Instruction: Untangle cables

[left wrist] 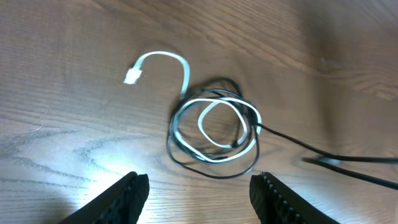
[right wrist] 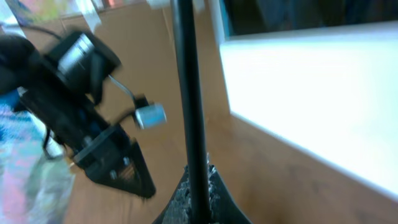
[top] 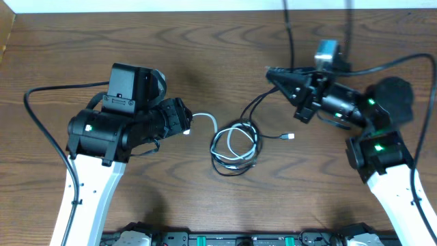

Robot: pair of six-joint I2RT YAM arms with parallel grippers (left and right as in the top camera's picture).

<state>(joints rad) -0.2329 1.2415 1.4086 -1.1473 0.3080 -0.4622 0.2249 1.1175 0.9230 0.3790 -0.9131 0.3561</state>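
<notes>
Cables lie coiled together at the middle of the counter point(top: 205, 48). The white cable point(top: 213, 124) leaves the coil at 10 o'clock, its end just beside the left claw point(top: 187, 124), whose jaws stand apart and hold nothing. The black cable point(top: 252, 104) leaves at 1 o'clock to the right claw point(top: 272, 71), which is closed on it; a free plug point(top: 289, 137) lies at 3 o'clock. The left wrist view shows white loops threaded through black. The right wrist view shows the clamped cord with the left arm point(right wrist: 81, 118) beyond.

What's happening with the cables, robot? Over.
Left pincer open, empty. Right pincer shut on black cable. White cable coiled with it. Nothing blocking.
</notes>
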